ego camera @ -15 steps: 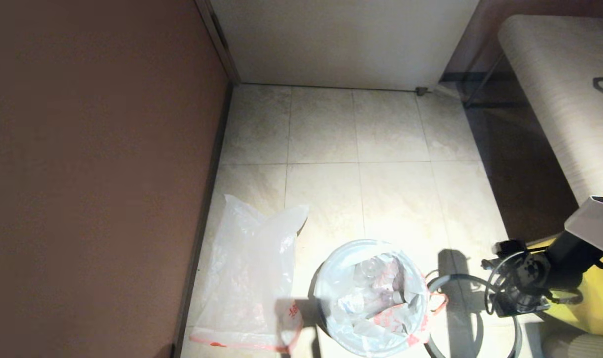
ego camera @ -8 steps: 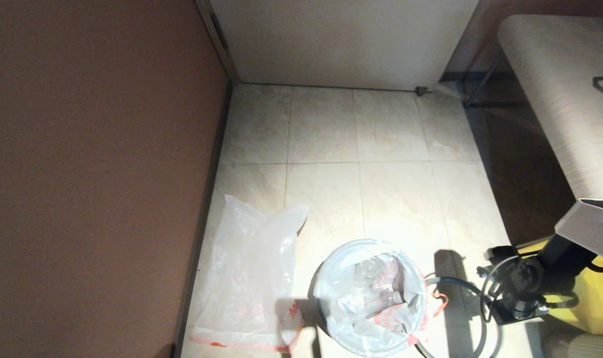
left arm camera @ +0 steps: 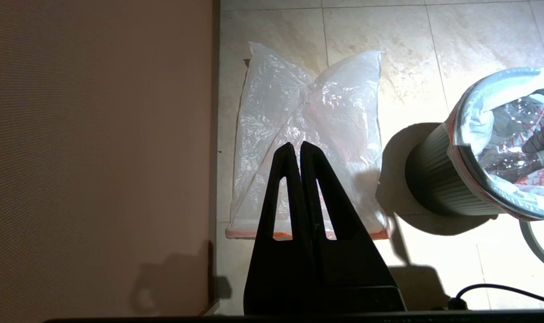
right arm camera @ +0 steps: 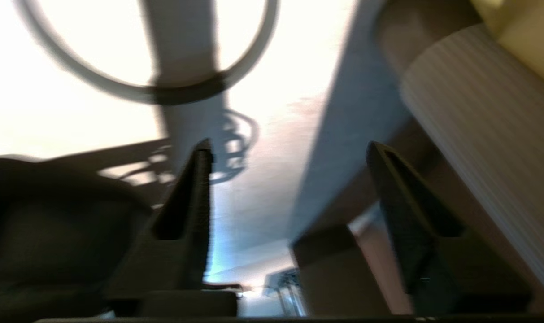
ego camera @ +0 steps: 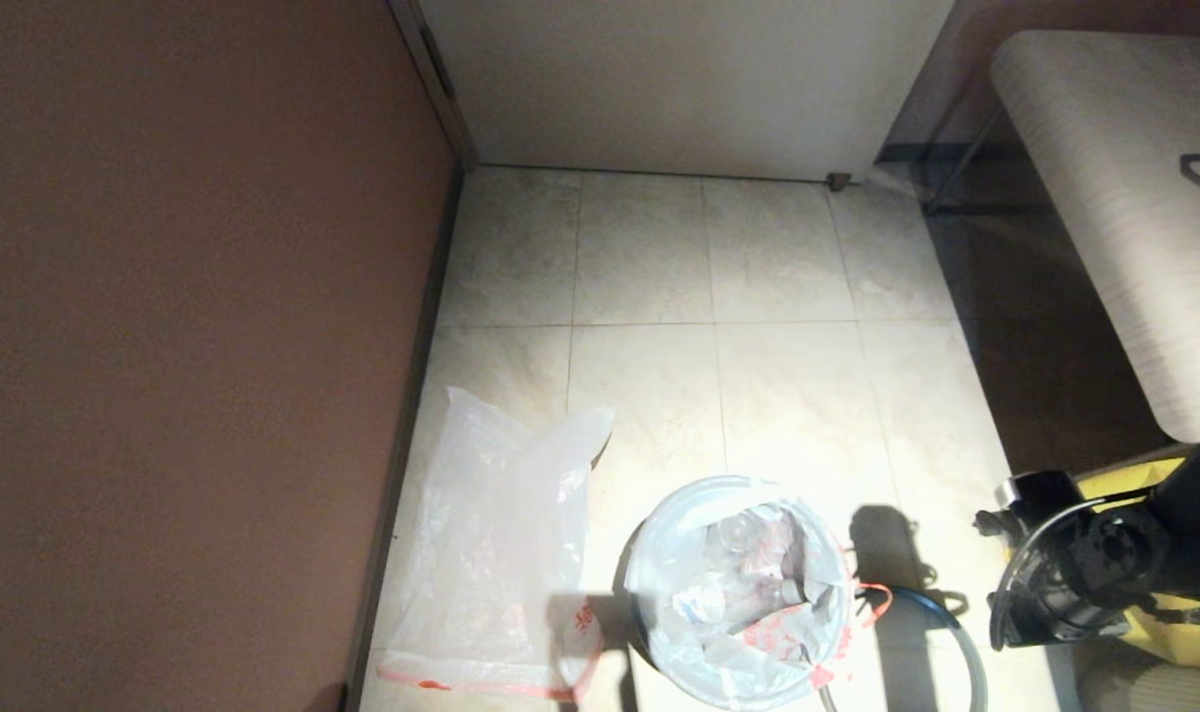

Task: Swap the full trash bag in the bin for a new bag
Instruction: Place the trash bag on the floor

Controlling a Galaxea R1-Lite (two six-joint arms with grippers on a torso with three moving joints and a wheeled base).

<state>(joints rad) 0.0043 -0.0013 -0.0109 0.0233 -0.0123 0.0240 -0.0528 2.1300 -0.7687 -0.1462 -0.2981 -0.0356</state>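
The grey bin stands on the floor tiles at the bottom of the head view, and the full trash bag sits in it, folded over its top, with bottles showing inside. Its grey hoop lies on the floor just right of the bin. The new bag lies flat by the left wall. My right gripper is open and empty above the floor, with the hoop beyond its fingertips. My left gripper is shut and empty, hanging over the new bag near its red hem.
A brown wall runs along the left. A big yellow bag and a pale ribbed container sit at the right by my right arm. A light tabletop stands at the far right.
My right gripper opened and let go of the grey hoop, which now lies on the floor beside the bin. The right arm drew back to the right. The left gripper stayed put.
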